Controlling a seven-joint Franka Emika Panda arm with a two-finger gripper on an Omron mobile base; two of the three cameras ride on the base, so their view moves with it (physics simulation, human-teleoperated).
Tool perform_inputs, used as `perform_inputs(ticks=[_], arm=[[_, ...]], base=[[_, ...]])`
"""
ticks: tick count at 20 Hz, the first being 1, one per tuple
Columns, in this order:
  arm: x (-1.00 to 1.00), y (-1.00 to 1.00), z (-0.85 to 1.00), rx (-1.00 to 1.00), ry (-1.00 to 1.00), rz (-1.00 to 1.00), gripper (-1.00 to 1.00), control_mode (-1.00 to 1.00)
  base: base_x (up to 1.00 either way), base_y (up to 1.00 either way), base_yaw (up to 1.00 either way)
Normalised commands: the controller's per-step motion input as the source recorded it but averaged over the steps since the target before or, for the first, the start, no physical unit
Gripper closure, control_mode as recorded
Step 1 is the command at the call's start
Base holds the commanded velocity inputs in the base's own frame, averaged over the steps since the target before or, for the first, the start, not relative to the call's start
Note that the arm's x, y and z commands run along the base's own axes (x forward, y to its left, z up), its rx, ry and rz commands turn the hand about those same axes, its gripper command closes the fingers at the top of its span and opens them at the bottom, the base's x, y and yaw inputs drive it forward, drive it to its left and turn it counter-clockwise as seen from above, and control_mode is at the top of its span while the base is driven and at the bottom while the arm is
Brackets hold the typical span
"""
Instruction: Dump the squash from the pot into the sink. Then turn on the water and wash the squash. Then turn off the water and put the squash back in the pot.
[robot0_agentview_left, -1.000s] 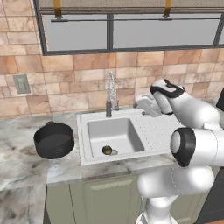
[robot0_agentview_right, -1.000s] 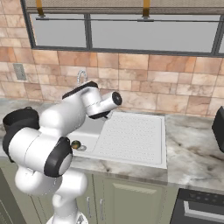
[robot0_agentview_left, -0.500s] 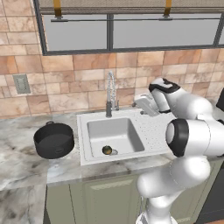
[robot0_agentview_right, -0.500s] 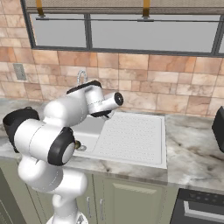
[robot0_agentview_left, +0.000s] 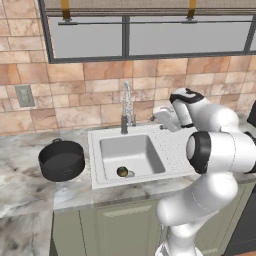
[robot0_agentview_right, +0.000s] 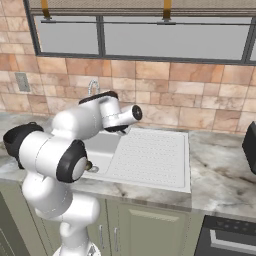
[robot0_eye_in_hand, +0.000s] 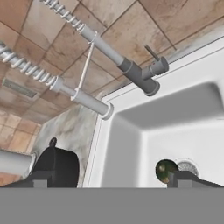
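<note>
The squash (robot0_agentview_left: 122, 172), dark green with yellow patches, lies on the floor of the sink (robot0_agentview_left: 96, 159) beside the drain. The black pot (robot0_agentview_left: 61, 160) stands on the counter left of the sink. My gripper (robot0_agentview_left: 156, 115) hovers over the sink's back right corner, right of the chrome faucet (robot0_agentview_left: 126, 107), and points toward it. In the hand view my gripper (robot0_eye_in_hand: 113, 180) is open with nothing between its fingertips (robot0_eye_in_hand: 189, 177). That view also has the faucet's lever (robot0_eye_in_hand: 153, 54), the spout (robot0_eye_in_hand: 92, 103), the squash (robot0_eye_in_hand: 165, 169) by the drain (robot0_eye_in_hand: 189, 167), and the pot (robot0_eye_in_hand: 57, 166). No water runs.
A ribbed drainboard (robot0_agentview_left: 175, 145) adjoins the basin on the right. Marble counter (robot0_agentview_left: 20, 175) stretches left of the pot. A tiled wall (robot0_agentview_left: 90, 80) with a wall outlet (robot0_agentview_left: 24, 96) rises behind, under a window. A dark appliance (robot0_agentview_right: 250, 145) stands at the far right.
The hand has shifted a little to the left, toward the faucet, and the elbow has swung. The jaws stay open; squash and pot have not moved.
</note>
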Motion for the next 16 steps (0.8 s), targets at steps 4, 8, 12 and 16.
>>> perform_inputs(ticks=[4,8,12,16], arm=[[0.07,0.0,-0.04,0.01,-0.08,0.0,-1.0,-1.0],[0.08,0.01,-0.09,0.0,-0.13,0.0,-1.0,-1.0],[0.12,0.05,-0.17,0.0,-0.14,0.0,-1.0,-1.0],[0.12,0.05,-0.18,0.0,-0.11,0.0,-1.0,-1.0]], base=[[0.0,0.0,0.0],[0.0,0.0,0.0],[0.0,0.0,0.0],[0.0,0.0,0.0]])
